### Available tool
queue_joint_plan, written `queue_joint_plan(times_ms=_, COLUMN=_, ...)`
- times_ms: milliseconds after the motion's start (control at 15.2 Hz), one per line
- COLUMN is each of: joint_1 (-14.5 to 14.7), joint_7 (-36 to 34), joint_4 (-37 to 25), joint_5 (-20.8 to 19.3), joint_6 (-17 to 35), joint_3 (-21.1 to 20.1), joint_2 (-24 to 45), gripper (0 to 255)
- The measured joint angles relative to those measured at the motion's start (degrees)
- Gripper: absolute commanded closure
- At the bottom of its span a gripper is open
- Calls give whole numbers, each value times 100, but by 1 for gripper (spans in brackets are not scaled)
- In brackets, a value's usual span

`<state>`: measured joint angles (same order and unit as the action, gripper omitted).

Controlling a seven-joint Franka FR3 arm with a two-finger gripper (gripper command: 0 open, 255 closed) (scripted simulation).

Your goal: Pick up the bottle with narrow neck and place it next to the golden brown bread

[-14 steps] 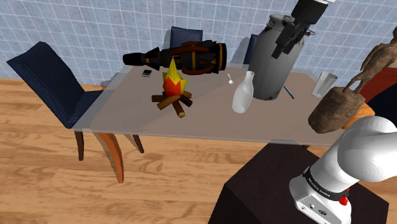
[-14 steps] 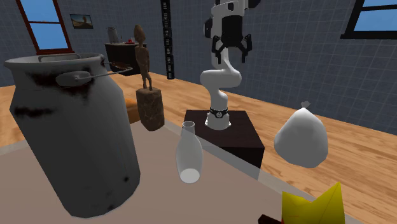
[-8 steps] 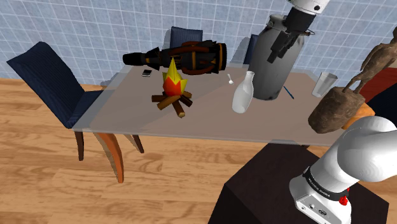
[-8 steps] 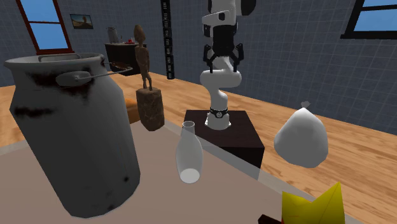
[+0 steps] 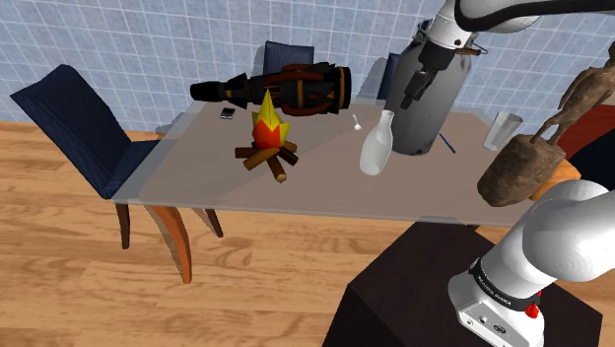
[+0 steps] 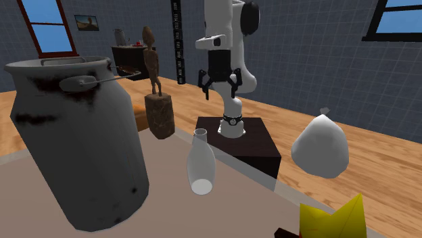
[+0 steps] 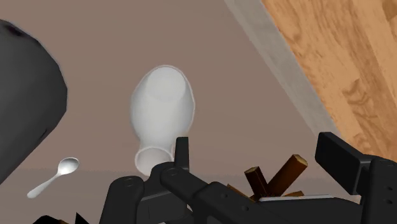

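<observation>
The narrow-necked bottle is pale and translucent and stands upright on the grey table, just in front of a big dark metal milk can. It also appears in the second exterior view as the bottle and in the wrist view as the bottle. My gripper hangs open in the air above and behind the bottle, in front of the can's shoulder. Nothing is between its fingers. The gripper points downward. An orange-brown bread peeks out behind a wooden statue's base.
A toy campfire and a dark barrel-like cannon occupy the table's middle and back. A small spoon lies near the bottle, and a glass stands past the can. Blue chairs flank the table. A white sack stands on the floor.
The arm has swung down and toward the shoulder view's left, bringing the gripper from high above the can to nearer the bottle. The fingers stayed open. The bottle has not moved.
</observation>
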<state>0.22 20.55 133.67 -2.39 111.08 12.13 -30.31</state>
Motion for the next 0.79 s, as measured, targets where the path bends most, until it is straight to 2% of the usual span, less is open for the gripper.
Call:
queue_joint_plan(times_ms=594, joint_1=83, joint_7=1369, joint_4=-586, joint_5=222, joint_6=1026, joint_3=744, joint_2=1753, gripper=0)
queue_joint_plan(times_ms=792, joint_1=99, joint_7=1503, joint_4=-533, joint_5=293, joint_6=1285, joint_3=793, joint_2=1979, gripper=0)
